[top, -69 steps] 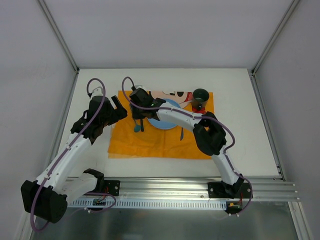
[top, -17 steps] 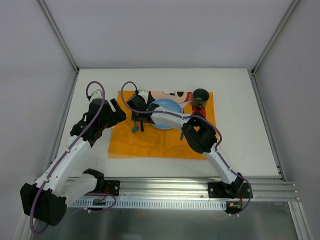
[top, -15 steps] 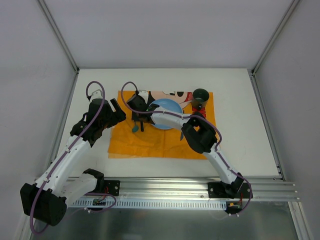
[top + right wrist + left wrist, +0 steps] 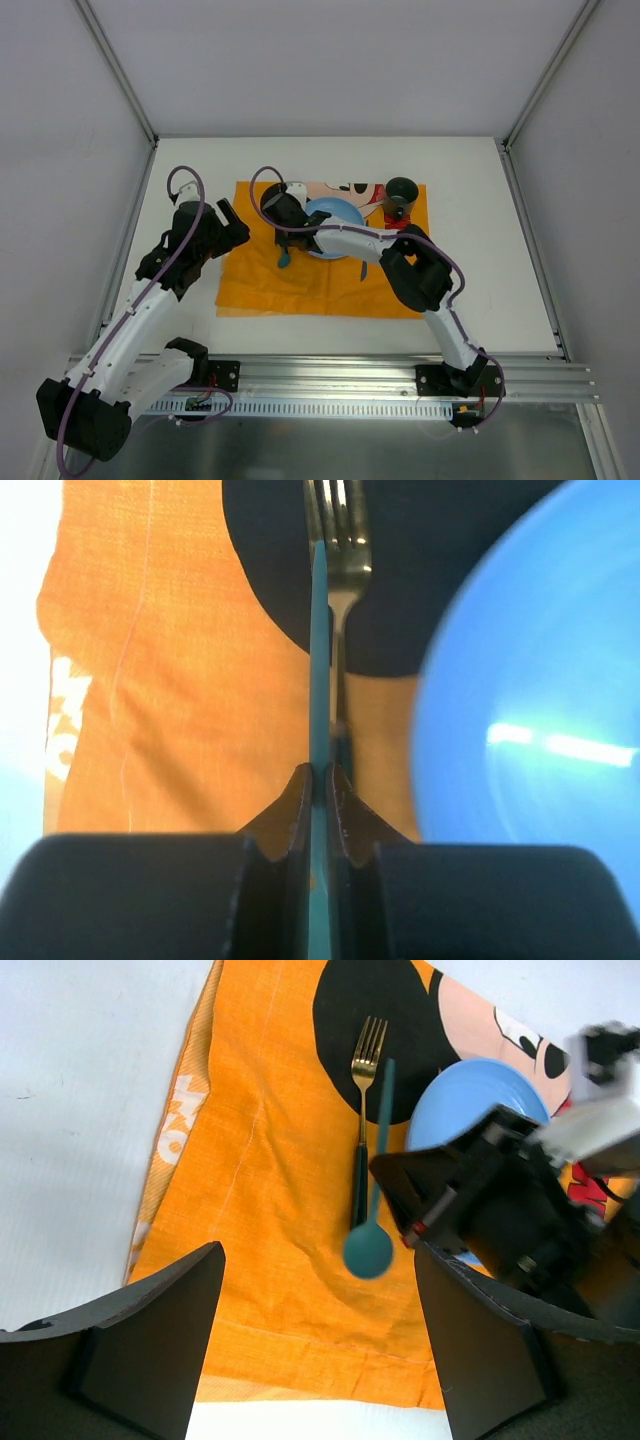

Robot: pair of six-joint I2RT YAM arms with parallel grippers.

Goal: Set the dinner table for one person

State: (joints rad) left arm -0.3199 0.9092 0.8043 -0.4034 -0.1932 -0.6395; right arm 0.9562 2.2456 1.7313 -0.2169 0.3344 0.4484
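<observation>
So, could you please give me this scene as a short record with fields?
Right gripper: shut on the teal spoon
Left gripper: open, holding nothing, near the left edge of the orange placemat
Fork: lying on the placemat, left of the blue plate
Cup: dark green, at the placemat's far right corner
Dinner table: white, under the placemat

Open passage over the bare right third of the dinner table (image 4: 490,250) and along its top strip. Barred at centre by the right arm (image 4: 350,240), slung across placemat (image 4: 300,285) and plate (image 4: 340,210). Tight at centre left: fork (image 4: 362,1110), spoon (image 4: 368,1248) pinched in the right gripper (image 4: 320,780), left gripper (image 4: 235,222) spread wide alongside. Blocked at the mat's upper right by the cup (image 4: 402,190).
</observation>
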